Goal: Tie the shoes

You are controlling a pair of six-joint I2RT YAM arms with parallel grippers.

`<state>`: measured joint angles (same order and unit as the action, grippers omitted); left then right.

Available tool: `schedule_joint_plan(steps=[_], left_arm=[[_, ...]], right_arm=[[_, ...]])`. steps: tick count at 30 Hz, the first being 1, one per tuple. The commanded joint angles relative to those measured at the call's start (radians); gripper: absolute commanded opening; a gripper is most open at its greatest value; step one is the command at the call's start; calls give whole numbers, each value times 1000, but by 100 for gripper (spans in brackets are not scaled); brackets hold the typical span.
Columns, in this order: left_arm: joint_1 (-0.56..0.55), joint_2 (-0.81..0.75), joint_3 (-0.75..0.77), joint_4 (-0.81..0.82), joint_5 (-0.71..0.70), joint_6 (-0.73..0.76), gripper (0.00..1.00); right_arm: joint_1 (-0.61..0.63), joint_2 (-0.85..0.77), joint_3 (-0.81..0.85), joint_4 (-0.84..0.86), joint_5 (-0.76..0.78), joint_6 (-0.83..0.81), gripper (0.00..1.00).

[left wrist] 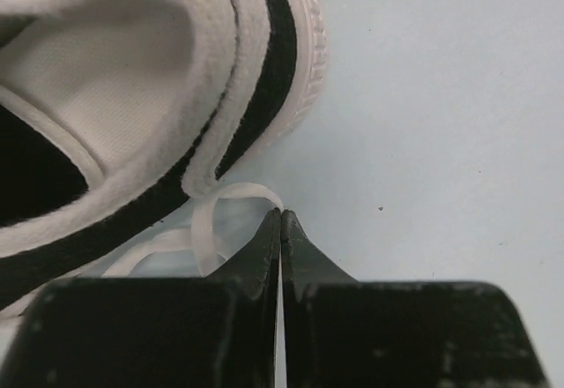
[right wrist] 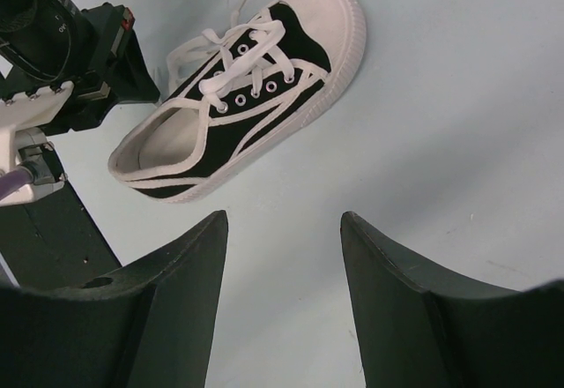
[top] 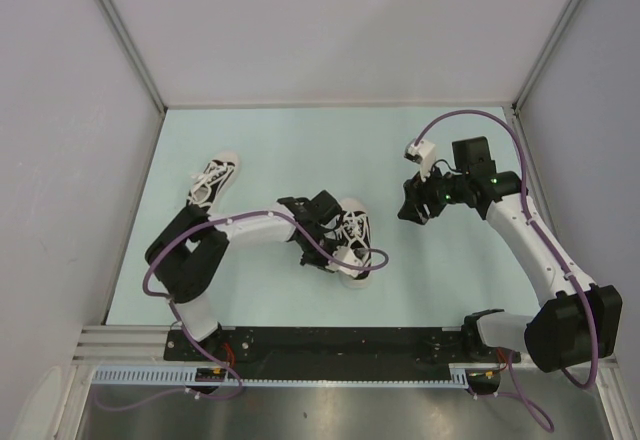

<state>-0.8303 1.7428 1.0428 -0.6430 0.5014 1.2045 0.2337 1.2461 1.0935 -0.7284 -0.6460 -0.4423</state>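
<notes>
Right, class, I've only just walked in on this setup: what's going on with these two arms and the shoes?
Two robot arms are working on a pair of black sneakers with white laces. The left gripper is shut right at a lace loop beside the middle shoe; whether the lace is actually pinched is hard to tell. The right gripper hangs open and empty nearby. The other shoe lies untouched at far left. The middle shoe shows no bow.

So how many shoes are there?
2. The left shoe lies near the table's left edge. The middle shoe lies mid-table, beside the left gripper. No others show.
</notes>
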Motion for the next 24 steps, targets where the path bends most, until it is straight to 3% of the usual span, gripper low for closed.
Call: schedule_joint_plan(steps=[1, 10, 15, 24], left_arm=[[-3, -74, 89, -70, 112, 3, 0], [-13, -118, 307, -181, 284, -71, 0], [-58, -83, 407, -150, 282, -137, 0], [-127, 23, 413, -55, 243, -215, 0]], right_arm=[[-7, -28, -3, 3, -23, -12, 59], [-10, -42, -4, 1, -27, -9, 59], [-17, -53, -11, 1, -29, -12, 59], [-30, -59, -14, -6, -35, -24, 59]])
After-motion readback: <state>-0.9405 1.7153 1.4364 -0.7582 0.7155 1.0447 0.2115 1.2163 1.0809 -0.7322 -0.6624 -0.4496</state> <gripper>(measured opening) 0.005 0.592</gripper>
